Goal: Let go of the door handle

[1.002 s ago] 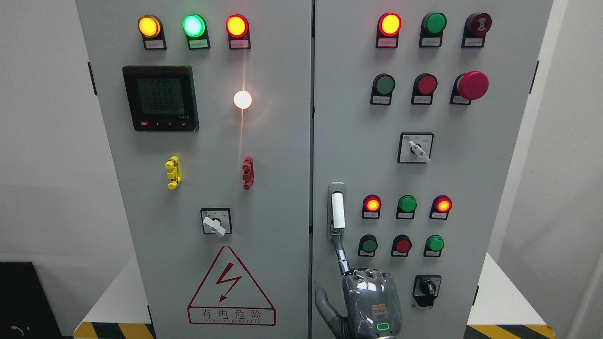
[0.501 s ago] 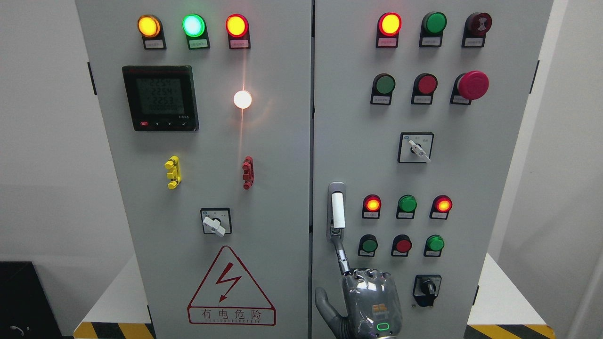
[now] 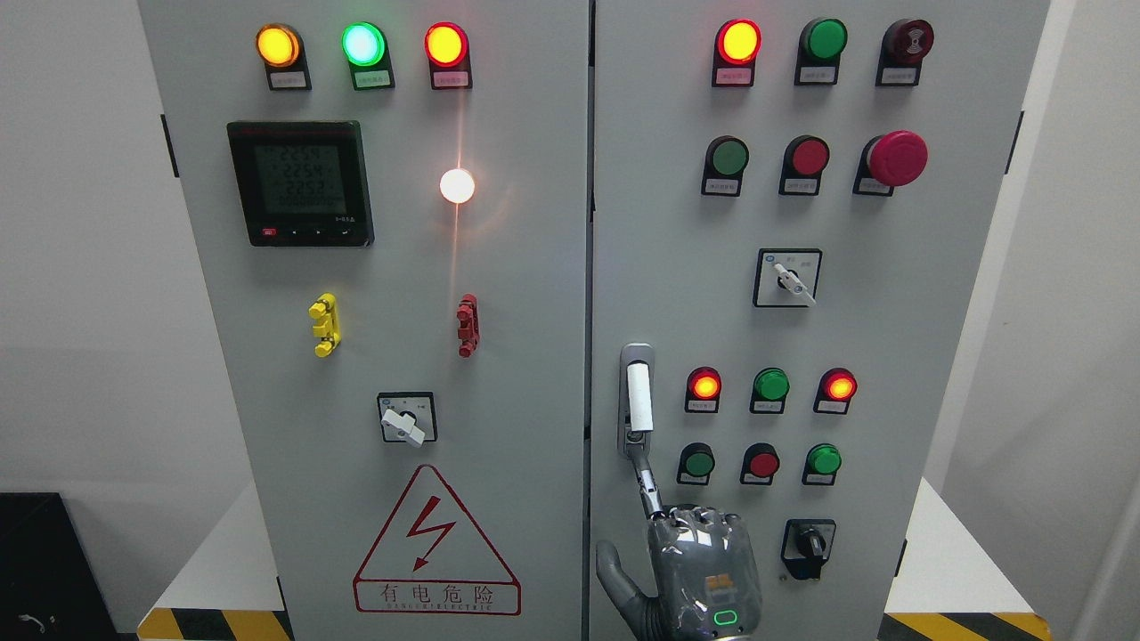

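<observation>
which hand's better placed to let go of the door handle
Right: the right hand has its index finger at the lower end of the door handle; the left hand is out of view.

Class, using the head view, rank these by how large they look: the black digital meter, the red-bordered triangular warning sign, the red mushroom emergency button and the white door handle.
Largest to smallest:
1. Red-bordered triangular warning sign
2. Black digital meter
3. and 4. White door handle and red mushroom emergency button: the handle is taller, the button wider, so too close to rank.
</observation>
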Robot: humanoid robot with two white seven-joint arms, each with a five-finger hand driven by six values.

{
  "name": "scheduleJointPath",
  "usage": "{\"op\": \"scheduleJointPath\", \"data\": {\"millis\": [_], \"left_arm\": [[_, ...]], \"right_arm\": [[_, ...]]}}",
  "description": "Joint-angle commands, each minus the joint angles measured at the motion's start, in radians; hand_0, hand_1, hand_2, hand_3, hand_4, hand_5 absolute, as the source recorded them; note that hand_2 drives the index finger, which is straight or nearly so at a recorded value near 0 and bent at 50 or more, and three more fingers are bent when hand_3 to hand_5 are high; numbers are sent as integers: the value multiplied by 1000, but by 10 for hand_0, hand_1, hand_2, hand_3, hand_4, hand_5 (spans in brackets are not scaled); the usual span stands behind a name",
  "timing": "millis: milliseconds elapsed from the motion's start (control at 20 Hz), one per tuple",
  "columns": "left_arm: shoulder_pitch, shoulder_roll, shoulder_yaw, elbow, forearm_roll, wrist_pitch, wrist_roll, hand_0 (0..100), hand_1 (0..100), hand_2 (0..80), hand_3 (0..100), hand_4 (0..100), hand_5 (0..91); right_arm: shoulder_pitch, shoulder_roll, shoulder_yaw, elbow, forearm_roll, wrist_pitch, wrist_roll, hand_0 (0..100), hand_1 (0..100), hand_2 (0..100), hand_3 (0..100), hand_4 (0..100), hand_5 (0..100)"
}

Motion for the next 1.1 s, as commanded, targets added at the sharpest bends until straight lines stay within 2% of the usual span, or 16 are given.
{"op": "scheduleJointPath", "data": {"millis": [0, 1052], "left_arm": [[9, 0, 0, 1, 0, 0, 0, 120, 556, 0, 0, 0, 0], [9, 0, 0, 1, 0, 0, 0, 120, 556, 0, 0, 0, 0]], "right_arm": [[-1, 1, 1, -24, -1, -2, -13, 464, 314, 119, 1000, 1000, 1000], [-1, -1, -2, -61, -2, -4, -24, 459, 327, 279, 1000, 988, 1000]]}}
